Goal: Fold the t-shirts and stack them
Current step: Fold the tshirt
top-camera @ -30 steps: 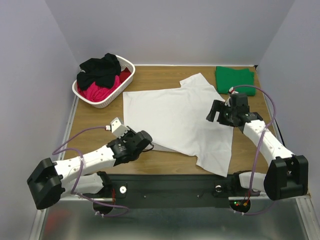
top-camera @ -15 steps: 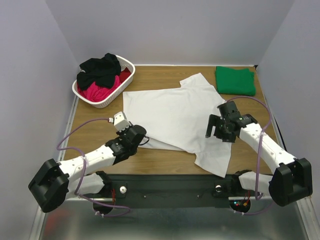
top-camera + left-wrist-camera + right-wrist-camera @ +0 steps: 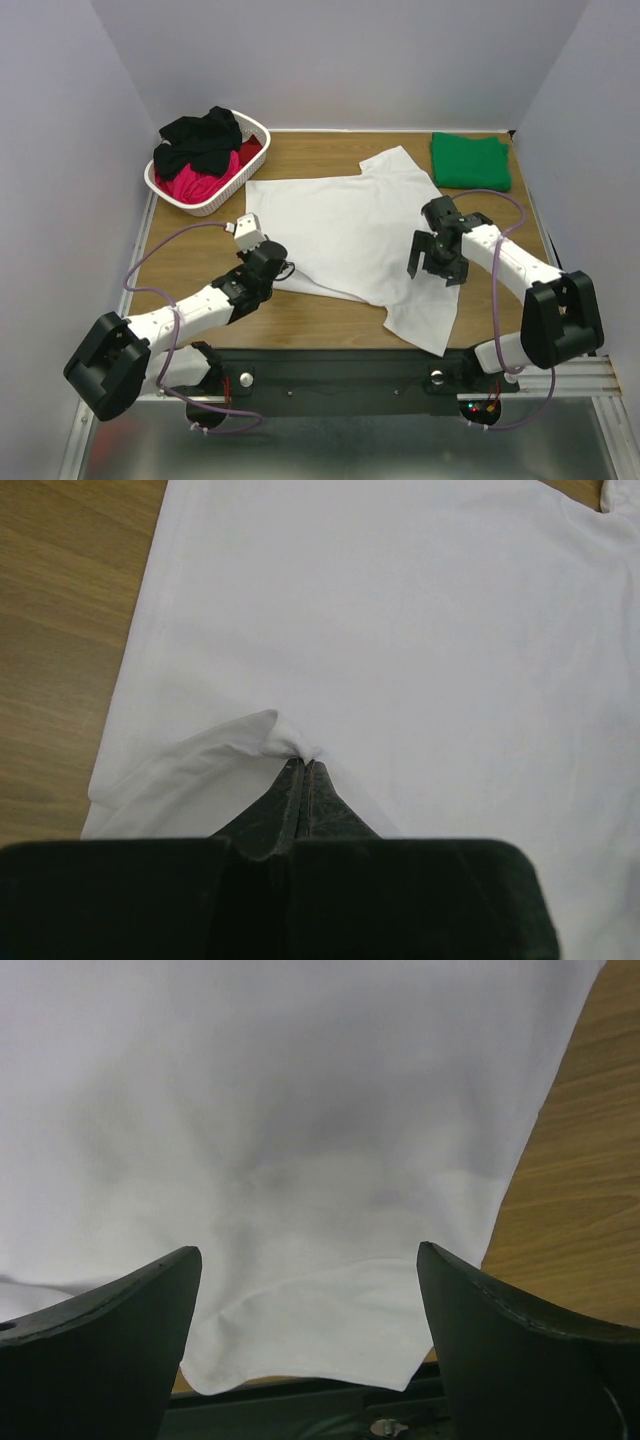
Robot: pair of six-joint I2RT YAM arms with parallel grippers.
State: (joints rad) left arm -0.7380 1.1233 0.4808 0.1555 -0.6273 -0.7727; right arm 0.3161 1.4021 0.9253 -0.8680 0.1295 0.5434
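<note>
A large white t-shirt lies spread on the wooden table, one sleeve toward the back and one toward the near right. My left gripper is shut on its near left edge; in the left wrist view the jaws pinch a small raised fold of the white cloth. My right gripper hovers open over the shirt's right side. In the right wrist view, its fingers stand wide apart above the near sleeve. A folded green t-shirt lies at the back right.
A white lattice basket at the back left holds a black shirt and a red one. The black mounting rail runs along the near table edge. Walls close in on the left, back and right.
My left gripper has moved away from the near edge. My right gripper has swung nearer over the shirt, still open.
</note>
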